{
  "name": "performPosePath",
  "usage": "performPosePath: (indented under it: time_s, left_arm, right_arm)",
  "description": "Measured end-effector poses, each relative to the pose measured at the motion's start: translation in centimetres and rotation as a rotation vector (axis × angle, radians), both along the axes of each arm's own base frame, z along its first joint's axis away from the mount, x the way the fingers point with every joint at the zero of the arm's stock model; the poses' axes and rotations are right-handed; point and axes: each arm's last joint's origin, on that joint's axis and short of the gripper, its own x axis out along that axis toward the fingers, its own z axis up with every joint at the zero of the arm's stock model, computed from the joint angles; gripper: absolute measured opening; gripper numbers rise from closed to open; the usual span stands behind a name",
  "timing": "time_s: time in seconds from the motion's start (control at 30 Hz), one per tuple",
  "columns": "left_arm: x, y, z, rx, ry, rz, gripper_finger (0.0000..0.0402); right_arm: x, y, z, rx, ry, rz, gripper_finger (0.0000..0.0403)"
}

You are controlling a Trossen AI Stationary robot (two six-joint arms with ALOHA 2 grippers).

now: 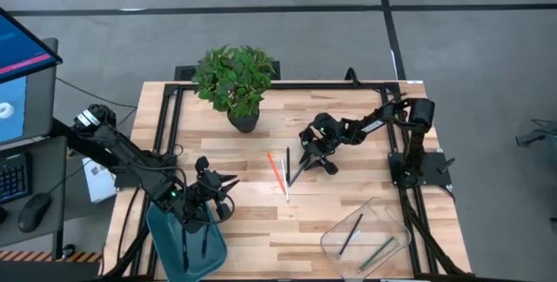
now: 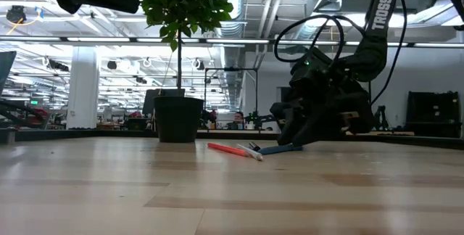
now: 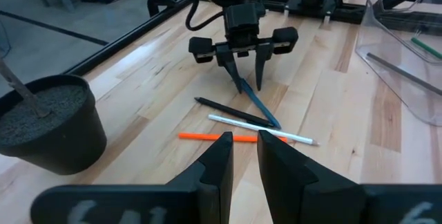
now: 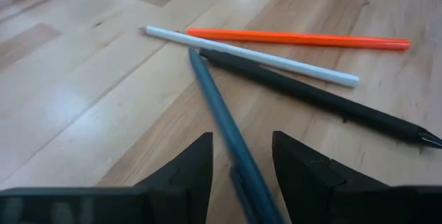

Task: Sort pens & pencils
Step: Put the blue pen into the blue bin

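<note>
Bright even overhead light, soft shadows, near tabletop blurred

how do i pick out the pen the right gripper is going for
Find the potted plant at the table's back edge; four sticks lie crossed in front of it. The blue-grey pen runs between the right gripper fingers, unlike the orange, white and black ones.

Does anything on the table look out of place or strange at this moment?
Nothing looks damaged or spilled. Only the four loose sticks mid-table lie in an untidy heap: the white one rests across the orange one's end, with the ends of the blue-grey and black ones beside it. The right gripper straddles the blue-grey stick.
</note>
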Motion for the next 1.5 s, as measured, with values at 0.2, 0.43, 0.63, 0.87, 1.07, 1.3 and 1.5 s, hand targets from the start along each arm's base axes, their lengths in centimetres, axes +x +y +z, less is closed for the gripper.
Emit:
performPosePath:
  time_s: [0.2, 0.43, 0.63, 0.87, 1.07, 1.3, 1.5]
  left_arm:
    - [0.0, 0.0, 0.0, -0.016, -0.010, 0.007, 0.0059]
    - [0.0, 0.0, 0.0, -0.017, -0.011, 0.008, 0.0059]
    - [0.0, 0.0, 0.0, -0.017, -0.011, 0.008, 0.0059]
    - [0.0, 0.0, 0.0, -0.029, -0.001, -0.003, 0.0059]
    - [0.0, -0.1, -0.1, -0.044, 0.009, -0.014, 0.0059]
    - [0.0, -0.1, -0.1, -0.041, 0.011, -0.015, 0.0059]
    - [0.0, -0.1, -0.1, -0.036, 0.014, -0.016, 0.0059]
  right_arm:
    - [0.1, 0.6, -0.6, -0.012, 0.002, 0.036, 0.0168]
    - [0.4, 0.5, -1.8, 0.012, -0.028, 0.055, 0.0168]
    - [0.5, 0.3, -1.8, 0.058, -0.021, 0.038, 0.0159]
    - [0.5, 0.3, -1.8, 0.068, -0.010, 0.022, 0.0137]
    - [0.5, 0.3, -1.8, 0.080, 0.003, 0.006, 0.0112]
    - [0.5, 0.3, -1.8, 0.087, 0.011, 0.000, 0.0082]
    - [0.4, 0.4, -1.6, 0.110, 0.019, 0.001, 0.0052]
